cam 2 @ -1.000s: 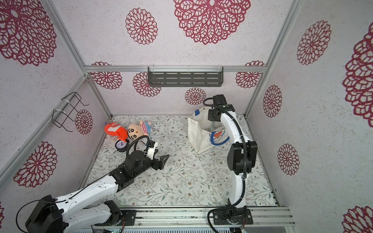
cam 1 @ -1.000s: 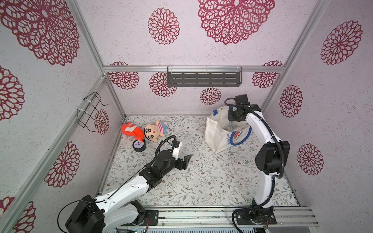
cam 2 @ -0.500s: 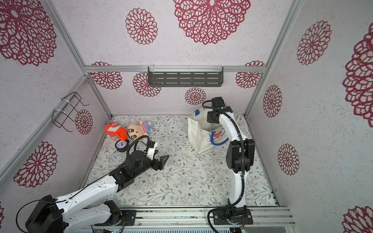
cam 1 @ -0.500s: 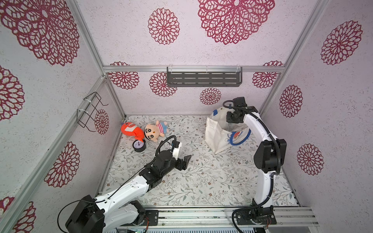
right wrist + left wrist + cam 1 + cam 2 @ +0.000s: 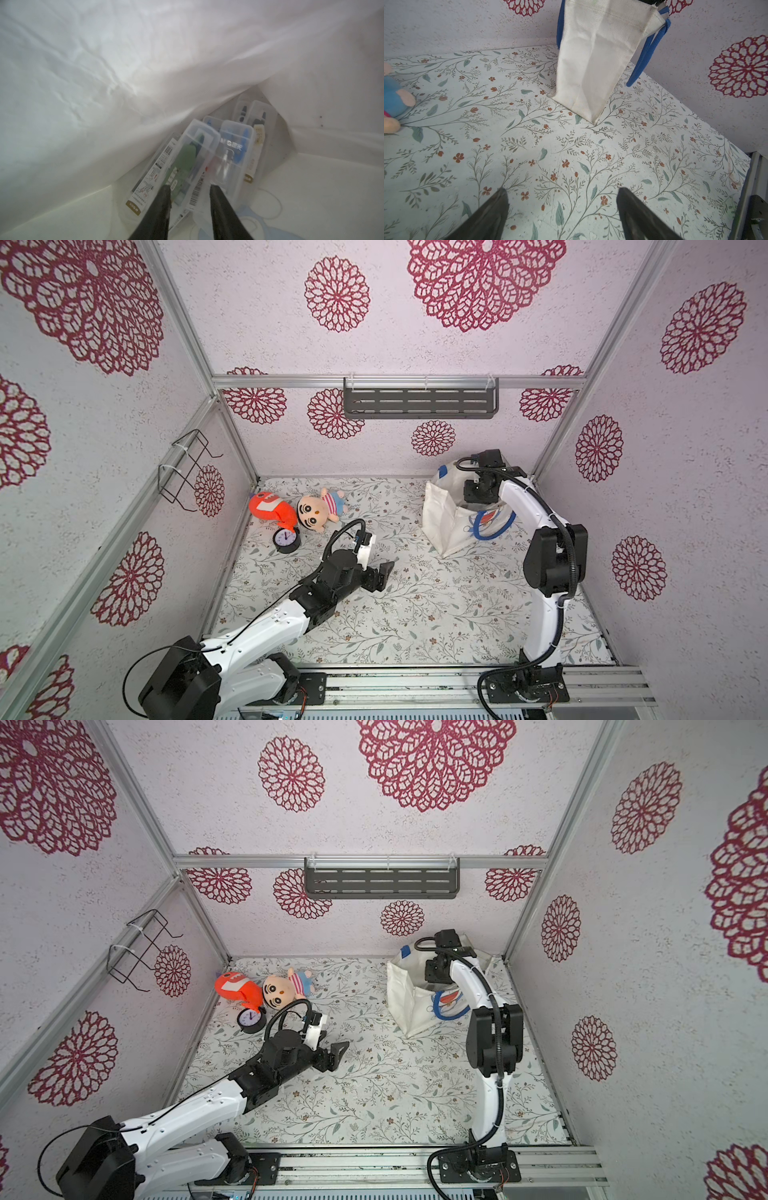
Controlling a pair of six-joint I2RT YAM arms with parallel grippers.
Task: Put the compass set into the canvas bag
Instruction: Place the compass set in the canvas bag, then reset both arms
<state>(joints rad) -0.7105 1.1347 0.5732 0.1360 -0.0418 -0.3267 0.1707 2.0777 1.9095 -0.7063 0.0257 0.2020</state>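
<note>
Nearest, the left gripper hovers above the table, fingers spread wide and empty. Beyond, the right gripper is inside the canvas bag, its body visible from above. Its fingers stand slightly parted, with the blurred compass set just past their tips among other cases.

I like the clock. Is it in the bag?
No, the clock sits on the table by the orange toy, away from the bag.

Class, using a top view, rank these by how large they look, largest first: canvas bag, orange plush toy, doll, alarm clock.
1. canvas bag
2. orange plush toy and doll: about alike, so not ranked apart
3. alarm clock
</note>
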